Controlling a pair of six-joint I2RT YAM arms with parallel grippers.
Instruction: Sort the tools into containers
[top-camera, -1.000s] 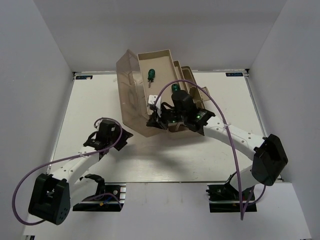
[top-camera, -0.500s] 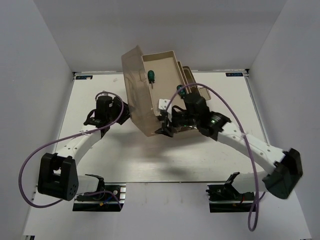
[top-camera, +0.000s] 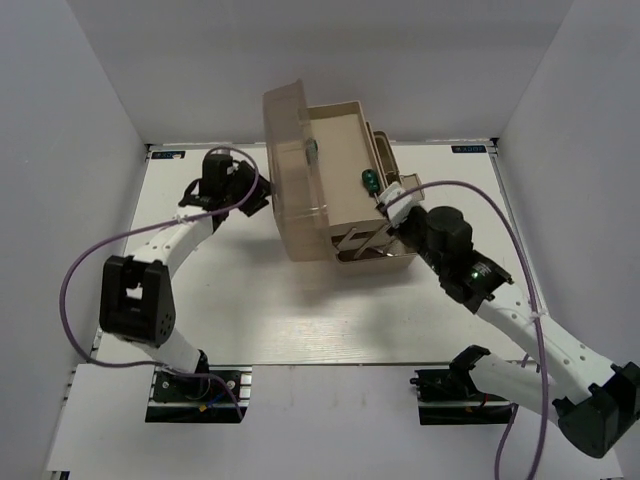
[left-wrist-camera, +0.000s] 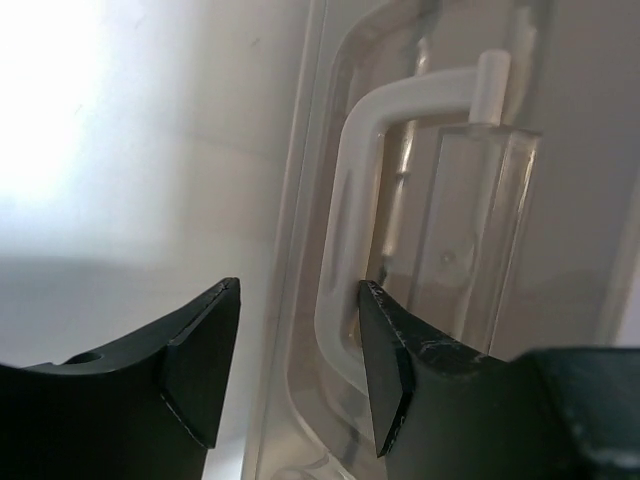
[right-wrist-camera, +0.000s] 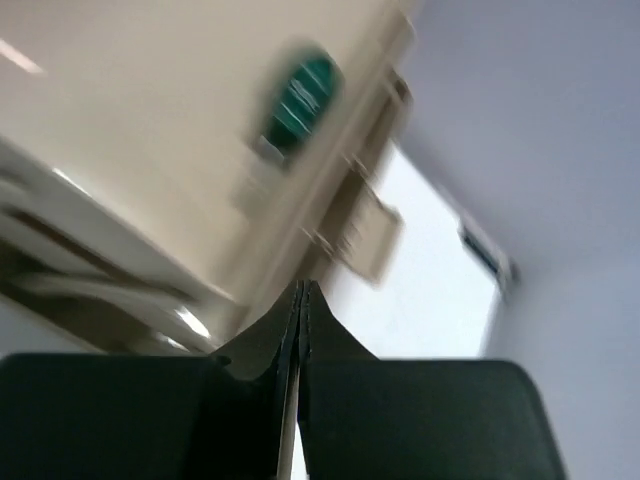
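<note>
Toolbox lid (left-wrist-camera: 300, 250), translucent: edge between parted fingers of left gripper (left-wrist-camera: 295, 375). Green-handled screwdriver (right-wrist-camera: 300, 90), blurred: upper centre, beyond right gripper (right-wrist-camera: 300, 310), fingers together, empty

White worktop (top-camera: 300, 320) across frame centre; pale enclosure walls (top-camera: 60, 150) left, right, top; small dark tag (top-camera: 168, 154) upper left.

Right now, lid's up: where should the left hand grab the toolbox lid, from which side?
Probably the pale handle bar on the outer face of the lid, approached from the left, where the left hand sits open. The bar is slim enough to pinch between the fingers; the panel around it is broad and smooth.
</note>
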